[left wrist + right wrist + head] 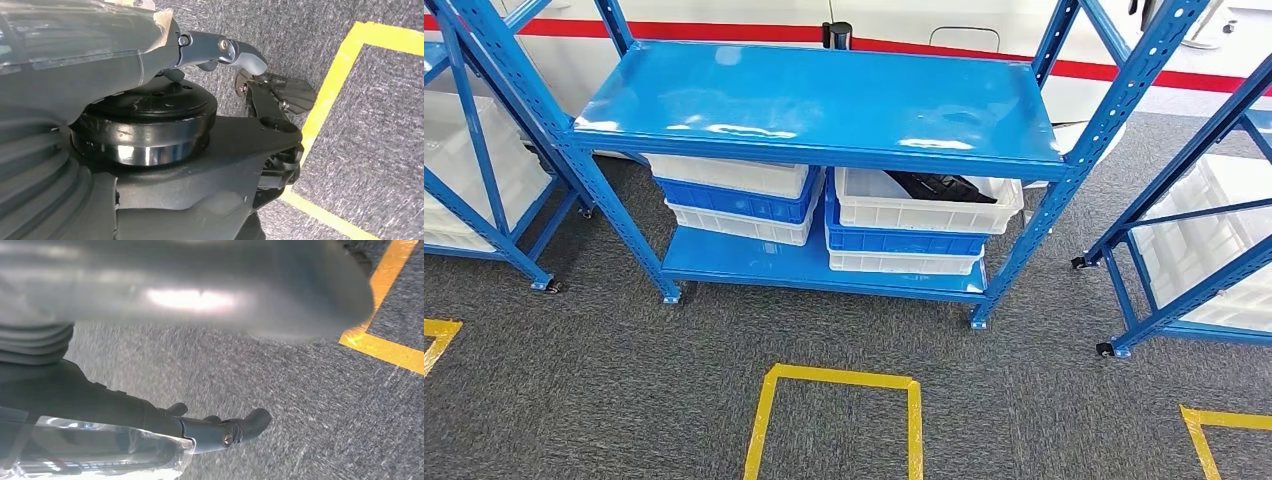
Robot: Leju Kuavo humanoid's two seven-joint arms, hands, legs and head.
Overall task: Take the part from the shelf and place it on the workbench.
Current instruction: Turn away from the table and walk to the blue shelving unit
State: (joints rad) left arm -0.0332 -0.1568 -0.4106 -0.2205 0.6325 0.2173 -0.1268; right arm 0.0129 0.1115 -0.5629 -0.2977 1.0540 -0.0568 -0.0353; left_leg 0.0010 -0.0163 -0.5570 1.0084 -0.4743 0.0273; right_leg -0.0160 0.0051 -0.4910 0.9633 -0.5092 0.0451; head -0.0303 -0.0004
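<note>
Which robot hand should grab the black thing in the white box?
Probably the right hand: the black part lies in the white bin on the shelf's right side. Both hands hang over the carpet, so it's close.

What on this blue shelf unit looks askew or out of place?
Nothing stands out. The stacked white and blue plastic crates sit squarely on the lower shelf, and the black part lies inside the top right white crate.

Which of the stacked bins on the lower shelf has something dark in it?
The top white bin of the right stack, holding a dark part; the left stack's bins show nothing.
</note>
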